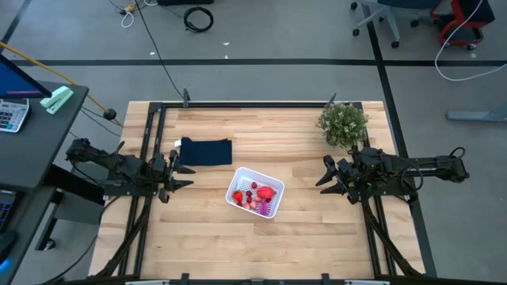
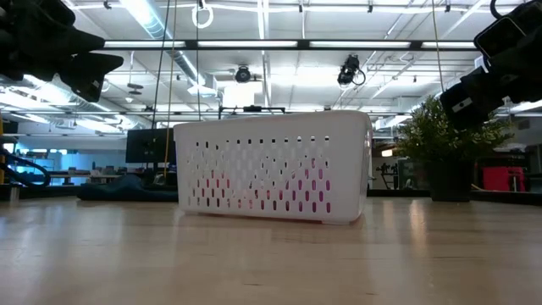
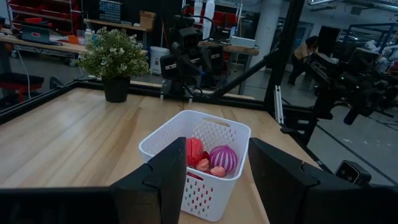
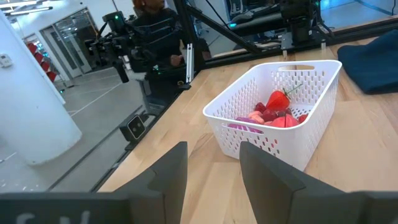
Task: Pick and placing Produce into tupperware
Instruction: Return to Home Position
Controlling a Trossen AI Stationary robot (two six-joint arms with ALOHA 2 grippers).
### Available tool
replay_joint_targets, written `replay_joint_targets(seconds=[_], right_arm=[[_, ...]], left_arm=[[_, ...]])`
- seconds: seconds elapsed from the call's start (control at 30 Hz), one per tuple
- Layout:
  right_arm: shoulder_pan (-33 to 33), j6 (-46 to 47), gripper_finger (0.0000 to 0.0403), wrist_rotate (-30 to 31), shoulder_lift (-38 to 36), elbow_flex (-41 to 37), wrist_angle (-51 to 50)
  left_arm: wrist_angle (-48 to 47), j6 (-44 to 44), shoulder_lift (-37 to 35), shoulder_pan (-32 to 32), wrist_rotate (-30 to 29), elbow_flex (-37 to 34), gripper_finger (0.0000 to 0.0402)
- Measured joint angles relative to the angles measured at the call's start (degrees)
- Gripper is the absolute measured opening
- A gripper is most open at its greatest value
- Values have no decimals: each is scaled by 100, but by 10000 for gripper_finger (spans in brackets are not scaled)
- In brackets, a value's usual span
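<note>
Tupperware (image 1: pixel 234 184): white, perforated, on the counter (image 1: pixel 238 245), midway between both grippers.
Produce (image 1: pixel 257 195): lying inside the tupperware; red pieces beside a purple ribbed ball (image 3: pixel 222 158).
Left gripper (image 1: pixel 187 176): raised, left of the tupperware, apart from it; fingers spread, empty.
Right gripper (image 1: pixel 323 174): raised, right of the tupperware; fingers spread, empty.
Navy cloth (image 1: pixel 206 151): just behind the tupperware.
Potted plant (image 1: pixel 343 123): behind it, rightward.

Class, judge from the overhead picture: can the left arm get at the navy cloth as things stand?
Probably yes: the open left claw hangs just beside the navy cloth, nothing between them, and the white tupperware sits clear of that path.
</note>
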Motion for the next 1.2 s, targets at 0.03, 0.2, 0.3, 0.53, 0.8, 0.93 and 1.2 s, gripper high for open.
replay_joint_targets(seconds=[0.03,0.2,0.3,0.53,0.8,0.93,1.2], right_arm=[[-2,-2,155,0,-2,0,2],[-2,-1,155,0,-2,0,1],[-2,0,155,0,0,0,0],[-1,0,155,0,0,0,1],[-2,0,155,2,0,0,1],[-2,0,155,2,-2,0,0],[-1,0,155,0,-2,0,0]], left_arm=[[-2,2,0,0,0,1,181],[-2,-1,-2,0,-1,1,183],[-2,1,0,0,-1,2,181],[-1,2,-2,0,-2,2,178],[-1,2,-1,0,0,2,183],[-2,2,0,1,-2,2,179],[-2,2,-2,0,0,2,181]])
